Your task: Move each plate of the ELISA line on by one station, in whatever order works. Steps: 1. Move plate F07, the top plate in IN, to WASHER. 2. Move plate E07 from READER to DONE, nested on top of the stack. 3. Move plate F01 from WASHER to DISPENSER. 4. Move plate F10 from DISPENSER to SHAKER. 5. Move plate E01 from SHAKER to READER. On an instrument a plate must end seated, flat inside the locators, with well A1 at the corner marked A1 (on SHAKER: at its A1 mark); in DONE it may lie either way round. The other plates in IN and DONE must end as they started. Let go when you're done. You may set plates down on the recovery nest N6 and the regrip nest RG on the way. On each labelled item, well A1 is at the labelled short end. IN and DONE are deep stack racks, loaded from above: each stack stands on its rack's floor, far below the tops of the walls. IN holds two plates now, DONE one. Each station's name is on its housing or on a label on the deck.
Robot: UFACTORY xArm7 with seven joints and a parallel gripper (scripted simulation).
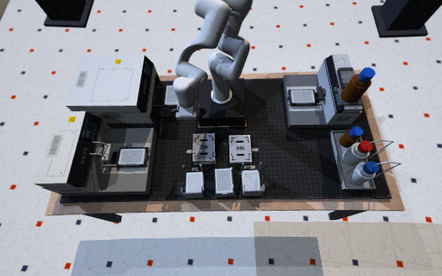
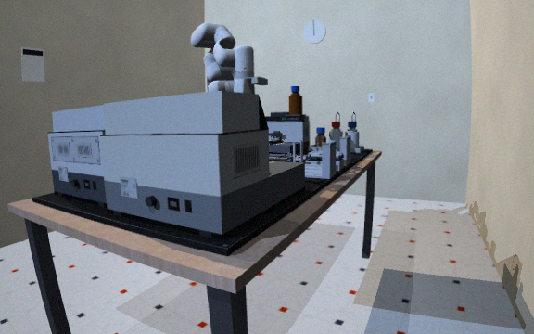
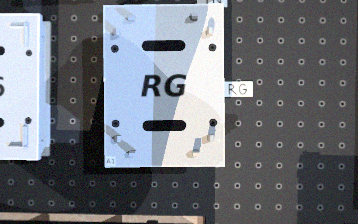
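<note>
My gripper [image 1: 185, 112] hangs over the deck next to the arm's base, behind the RG nest [image 1: 204, 147]. It is open and empty, and its fingers do not show in the wrist view. That view looks straight down on the empty RG nest [image 3: 164, 86], with the empty N6 nest [image 3: 10, 87] at its left edge. White well plates sit on the back-left instrument [image 1: 170, 95], the front-left instrument [image 1: 132, 156] and the right instrument [image 1: 302, 96]. Three more show in the front row: left rack [image 1: 194, 182], middle [image 1: 224, 180], right rack [image 1: 251, 181]. No plate labels are readable.
Two tall grey instrument housings [image 1: 110, 82] [image 1: 67, 153] fill the left side. Bottles [image 1: 357, 85] and a bottle tray [image 1: 355, 161] stand at the right. The N6 nest [image 1: 240, 148] lies beside RG. In the side view the housings [image 2: 179, 153] hide most of the deck.
</note>
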